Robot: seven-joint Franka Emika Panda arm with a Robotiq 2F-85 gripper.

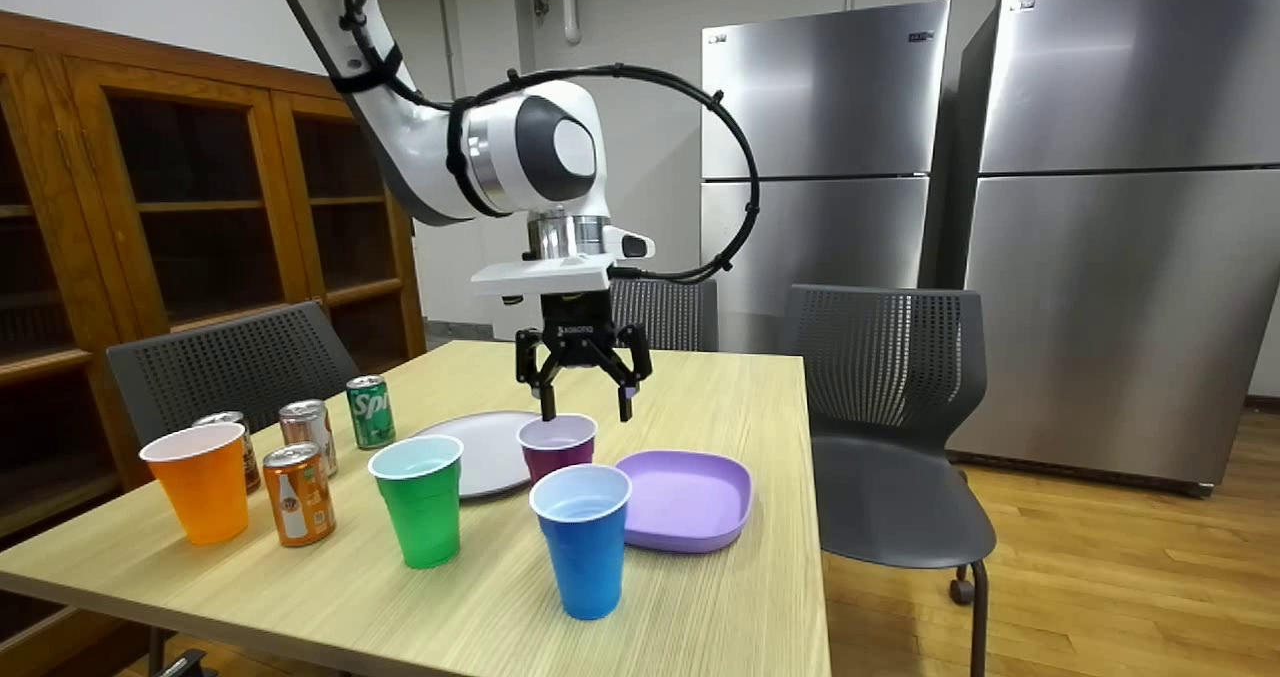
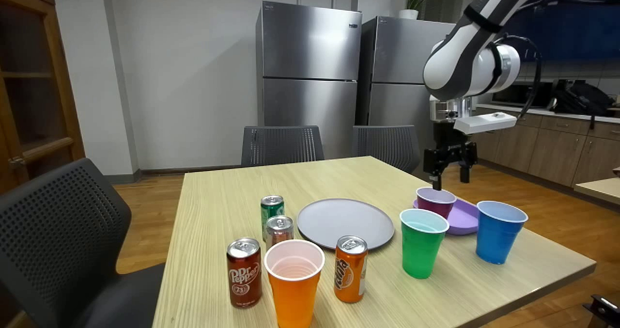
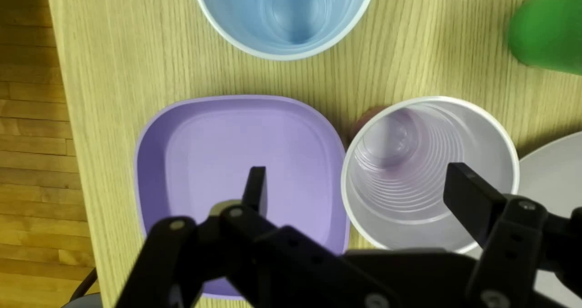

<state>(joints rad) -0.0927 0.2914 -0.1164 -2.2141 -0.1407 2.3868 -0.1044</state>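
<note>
Steel refrigerators (image 1: 825,87) rise behind the tabletop (image 1: 730,607). In an exterior view, your arm (image 1: 425,167) slopes down from the upper left, turns level, then points the gripper (image 1: 586,412) straight down. You have it released, jaws spread wide above the upright maroon cup (image 1: 556,449), which stands between the gray plate (image 1: 492,454) and the purple plate (image 1: 690,497), the latter near the tabletop's right edge.

In an exterior view, your arm slants in from the upper right and the gripper hangs vertical, one of its fingers (image 2: 437,181) overlapping the maroon cup's rim. The blue cup (image 2: 499,233) is closest to the right corner, the green cup (image 2: 421,250) near it. Toward the left edge stand the Dr Pepper can (image 2: 243,277), Sprite can (image 2: 271,210) and orange cup (image 2: 294,291).

In the wrist view, one finger overlaps the maroon cup's mouth, the other the purple plate; you cannot tell whether either touches. Wooden floor (image 3: 41,171) shows past the tabletop's edge beside that plate.
</note>
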